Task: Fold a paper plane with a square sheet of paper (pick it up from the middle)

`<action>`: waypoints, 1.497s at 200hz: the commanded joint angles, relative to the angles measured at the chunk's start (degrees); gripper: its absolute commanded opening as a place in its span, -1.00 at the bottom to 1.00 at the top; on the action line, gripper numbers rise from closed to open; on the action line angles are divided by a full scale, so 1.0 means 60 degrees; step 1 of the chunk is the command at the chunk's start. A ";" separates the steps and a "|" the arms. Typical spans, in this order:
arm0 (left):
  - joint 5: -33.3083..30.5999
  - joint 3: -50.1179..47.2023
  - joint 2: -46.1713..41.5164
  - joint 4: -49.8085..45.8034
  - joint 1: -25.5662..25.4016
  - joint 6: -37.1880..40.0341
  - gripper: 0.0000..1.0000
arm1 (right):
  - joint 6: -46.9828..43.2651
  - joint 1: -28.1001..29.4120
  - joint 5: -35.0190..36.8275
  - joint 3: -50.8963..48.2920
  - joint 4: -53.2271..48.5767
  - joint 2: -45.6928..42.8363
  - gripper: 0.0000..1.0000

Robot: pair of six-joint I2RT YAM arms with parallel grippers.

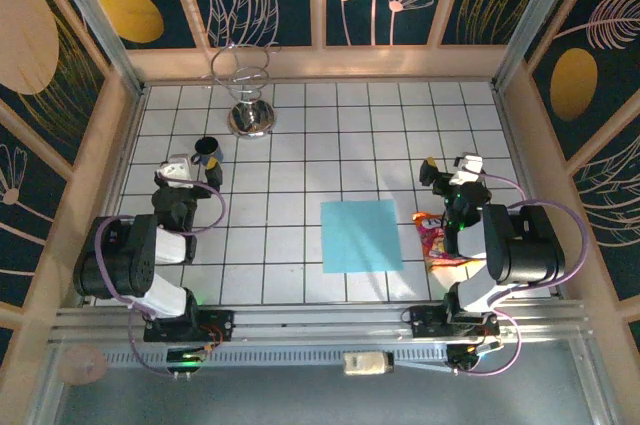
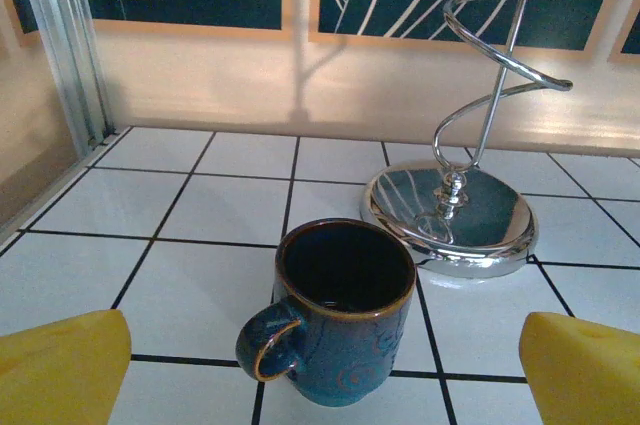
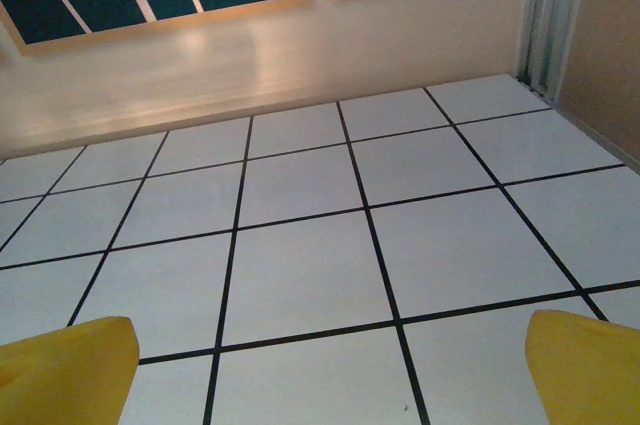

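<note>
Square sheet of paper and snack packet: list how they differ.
The square sheet of paper is plain light blue; the snack packet is orange-red and printed. The sheet lies flat and fully exposed; the packet is partly hidden by the right arm. The sheet is clearly larger than the packet. Both rest on the tiled table.

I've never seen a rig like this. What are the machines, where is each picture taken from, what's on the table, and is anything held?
Two robot arms sit at the near edge of a white tiled table. The top picture looks down from behind them. The left gripper and right gripper are open, holding nothing. A light-blue square sheet of paper lies flat, unfolded, an orange-red snack packet to its right. The other pictures come from wrist cameras; the yellow corners are the arm's own fingers. The left one faces a dark blue mug and a chrome wire stand; the right one, tiles.
</note>
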 commanded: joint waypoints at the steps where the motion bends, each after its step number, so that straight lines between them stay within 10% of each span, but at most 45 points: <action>1: 0.0395 0.0038 0.0035 0.0252 0.0032 0.0111 0.98 | -0.0152 -0.0061 -0.0130 0.0141 0.0090 0.0026 0.98; 165: -0.0413 -0.0002 0.0002 0.0286 0.0035 -0.0197 0.98 | -0.0146 -0.0058 -0.0134 0.0152 0.0082 0.0032 0.98; 222: -0.2307 -0.1859 -0.0907 0.3012 0.0026 -0.0848 0.98 | -0.0077 -0.0001 0.0514 0.0192 -0.1502 -0.1863 0.98; 299: -0.3771 0.1702 -0.5265 -0.7611 0.0040 -0.3471 0.98 | 0.2841 0.0596 0.0958 0.4349 -1.0067 -0.3087 0.98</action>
